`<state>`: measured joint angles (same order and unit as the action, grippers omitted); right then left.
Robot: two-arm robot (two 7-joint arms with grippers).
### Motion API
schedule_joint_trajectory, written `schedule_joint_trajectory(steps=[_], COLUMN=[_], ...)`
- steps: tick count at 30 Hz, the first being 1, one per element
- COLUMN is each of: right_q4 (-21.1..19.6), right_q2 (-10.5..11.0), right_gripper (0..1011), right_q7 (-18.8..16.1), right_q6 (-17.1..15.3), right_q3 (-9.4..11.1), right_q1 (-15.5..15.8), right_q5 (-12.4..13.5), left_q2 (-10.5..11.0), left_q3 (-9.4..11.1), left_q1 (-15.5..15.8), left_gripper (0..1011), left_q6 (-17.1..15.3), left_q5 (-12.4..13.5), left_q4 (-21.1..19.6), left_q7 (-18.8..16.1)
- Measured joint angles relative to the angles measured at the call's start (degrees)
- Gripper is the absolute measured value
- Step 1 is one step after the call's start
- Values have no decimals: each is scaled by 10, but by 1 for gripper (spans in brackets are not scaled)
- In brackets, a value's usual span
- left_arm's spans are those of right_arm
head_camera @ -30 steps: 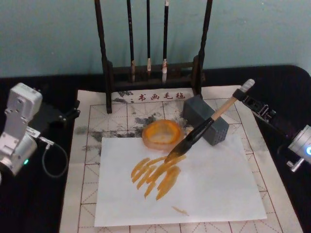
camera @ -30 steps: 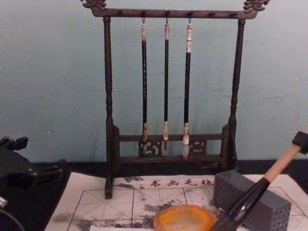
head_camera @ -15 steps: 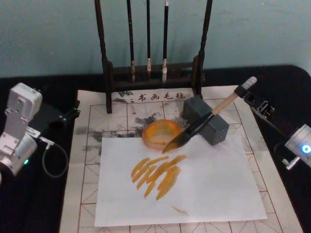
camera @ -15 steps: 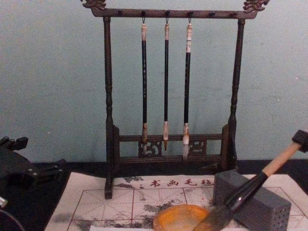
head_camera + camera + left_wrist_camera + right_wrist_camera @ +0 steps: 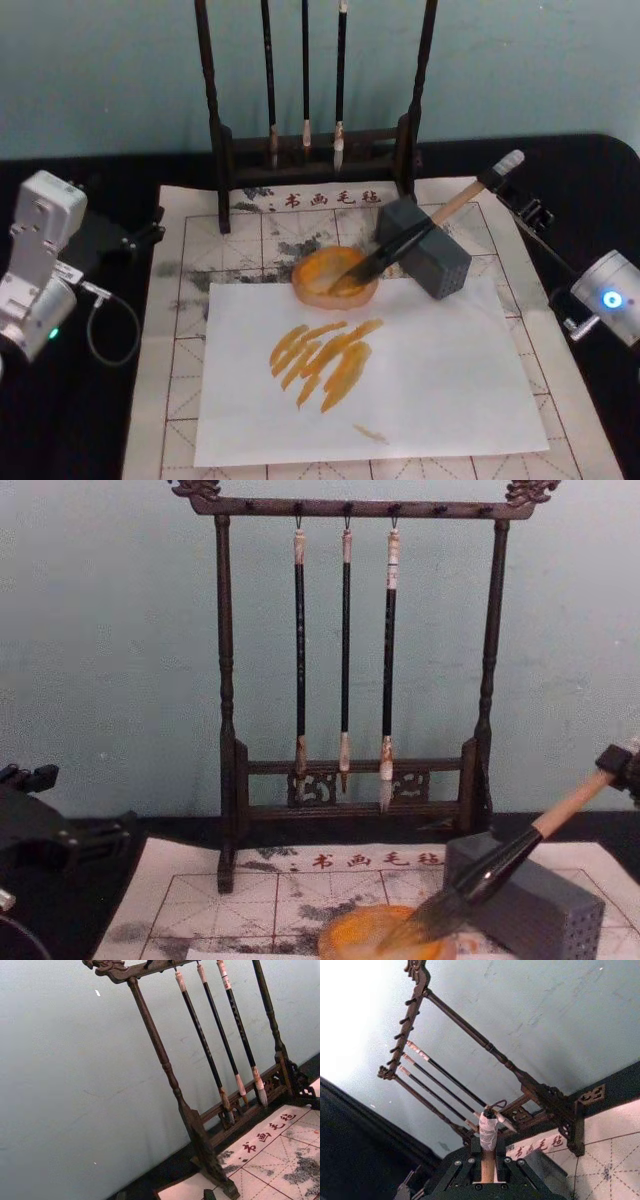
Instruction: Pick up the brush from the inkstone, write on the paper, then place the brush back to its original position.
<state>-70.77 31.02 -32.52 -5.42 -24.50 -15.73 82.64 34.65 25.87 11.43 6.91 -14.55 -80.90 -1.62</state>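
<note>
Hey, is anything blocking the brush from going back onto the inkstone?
Nothing visible does. The right pincer holds the brush with its bristles down in the inkstone. The handle slants over the grey block beside the inkstone; contact there is unclear. The left arm sits parked aside.

R gripper (image 5: 499,184) in from right, raised, clamped on brush (image 5: 418,241) end — L gripper (image 5: 146,232) parked far left

Printed text: one row of four red Chinese characters (image 5: 331,198), read as 书画毛毡. Location: far edge of the red-grid paper (image 5: 180,340), just in front of the brush stand (image 5: 214,120) base, between its two feet. Legible in head, chest and left wrist views.
</note>
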Motion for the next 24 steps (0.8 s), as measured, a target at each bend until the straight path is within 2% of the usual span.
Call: schedule_joint_trajectory(steps=[12, 24], right_q4=[31, 48], right_q2=[-33, -51], right_gripper=[174, 174], right_q7=[7, 9], right_q6=[16, 15], right_q3=[2, 7], right_q1=[-20, -29], right_q5=[-28, -47], left_q2=[0, 0], left_q3=[0, 0], left_q1=[0, 0], left_gripper=[1001, 1001], left_q6=[0, 0], left_q5=[0, 0], left_q4=[0, 0], left_q7=[0, 0])
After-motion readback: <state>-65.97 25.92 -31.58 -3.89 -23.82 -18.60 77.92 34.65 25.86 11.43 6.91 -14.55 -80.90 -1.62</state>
